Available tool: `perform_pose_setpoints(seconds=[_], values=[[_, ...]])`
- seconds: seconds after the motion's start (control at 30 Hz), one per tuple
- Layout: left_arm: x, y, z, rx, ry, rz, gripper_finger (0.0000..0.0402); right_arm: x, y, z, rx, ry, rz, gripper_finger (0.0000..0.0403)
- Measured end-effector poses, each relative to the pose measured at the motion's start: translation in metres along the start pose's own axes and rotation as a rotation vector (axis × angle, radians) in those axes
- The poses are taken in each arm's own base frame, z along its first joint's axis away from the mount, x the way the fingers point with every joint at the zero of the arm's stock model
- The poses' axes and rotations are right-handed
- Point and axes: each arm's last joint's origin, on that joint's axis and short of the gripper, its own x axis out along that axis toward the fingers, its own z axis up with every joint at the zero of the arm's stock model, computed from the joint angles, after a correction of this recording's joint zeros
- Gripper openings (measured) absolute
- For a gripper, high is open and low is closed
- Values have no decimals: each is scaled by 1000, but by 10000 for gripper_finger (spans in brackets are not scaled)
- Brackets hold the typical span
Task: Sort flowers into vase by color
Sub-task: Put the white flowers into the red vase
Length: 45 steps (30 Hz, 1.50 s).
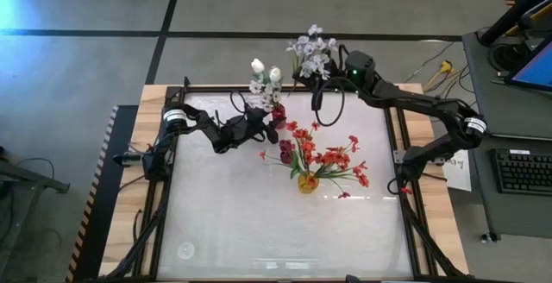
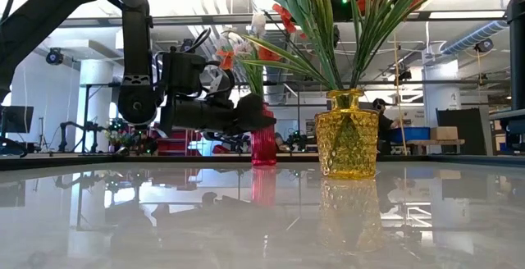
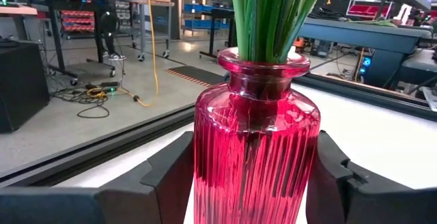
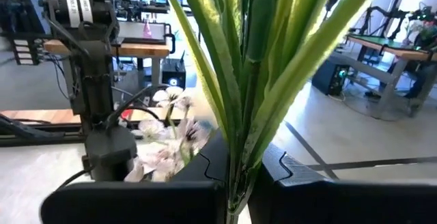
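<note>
Now the left gripper (image 3: 256, 183) is bracing the red vase (image 3: 256, 135) while the right gripper (image 4: 235, 183), clenching white sprays (image 1: 312, 52), is carrying them toward it.

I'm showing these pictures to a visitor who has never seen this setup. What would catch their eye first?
Most likely the yellow vase full of red-orange flowers near the middle of the table. Next, the left gripper with its fingers on either side of a pink vase holding white tulips near the far edge. Then the right gripper, shut on a bunch of white flowers past the far edge.
</note>
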Motion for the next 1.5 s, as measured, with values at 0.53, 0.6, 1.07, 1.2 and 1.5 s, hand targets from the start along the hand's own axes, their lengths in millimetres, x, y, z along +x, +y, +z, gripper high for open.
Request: perform_pose_setpoints(seconds=[0.53,0.6,1.07,1.2,1.5], values=[[0,0,0,2,5,1,200,-4,18,-32,27,-133,13,18],[0,0,0,2,6,1,200,-4,21,-33,28,-129,21,18],[0,0,-1,3,8,2,200,-3,25,-32,21,-132,34,18],[0,0,-1,3,8,2,200,-2,25,-32,21,-132,36,18],[0,0,-1,4,8,2,200,7,29,-41,12,-118,11,18]])
